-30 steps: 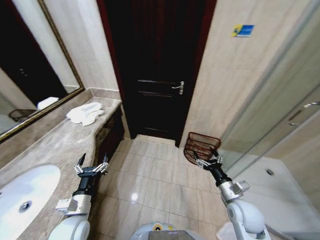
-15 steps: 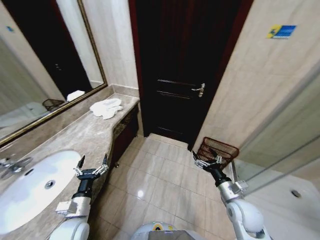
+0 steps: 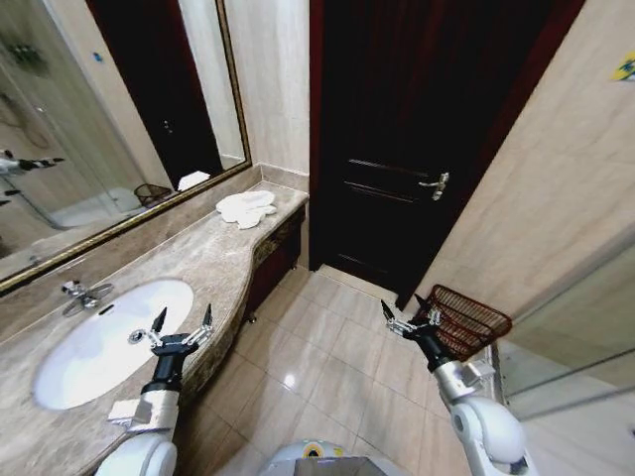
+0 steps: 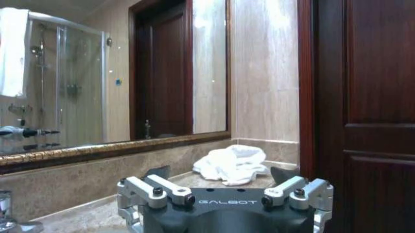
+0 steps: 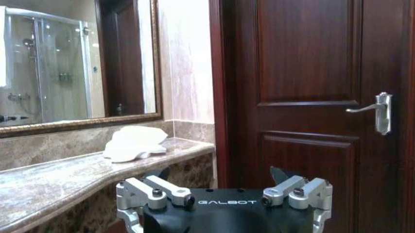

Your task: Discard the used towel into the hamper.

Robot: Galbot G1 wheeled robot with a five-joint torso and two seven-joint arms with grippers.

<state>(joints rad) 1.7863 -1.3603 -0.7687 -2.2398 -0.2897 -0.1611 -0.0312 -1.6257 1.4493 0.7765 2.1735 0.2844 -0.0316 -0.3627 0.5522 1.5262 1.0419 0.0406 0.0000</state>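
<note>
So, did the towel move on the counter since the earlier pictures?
No. The towel lies at the counter's far end by the door as before; only the camera turned.

White rounded arm shells; black wrists; left gripper (image 3: 183, 325) and right gripper (image 3: 406, 311) with silver links, dark pointed fingertips, black screws; GALBOT lettering

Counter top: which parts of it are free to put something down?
The marble counter is bare between the sink and the white towel. Its far end by the door is taken by the towel. The left claw hangs at the counter's front edge.
</note>
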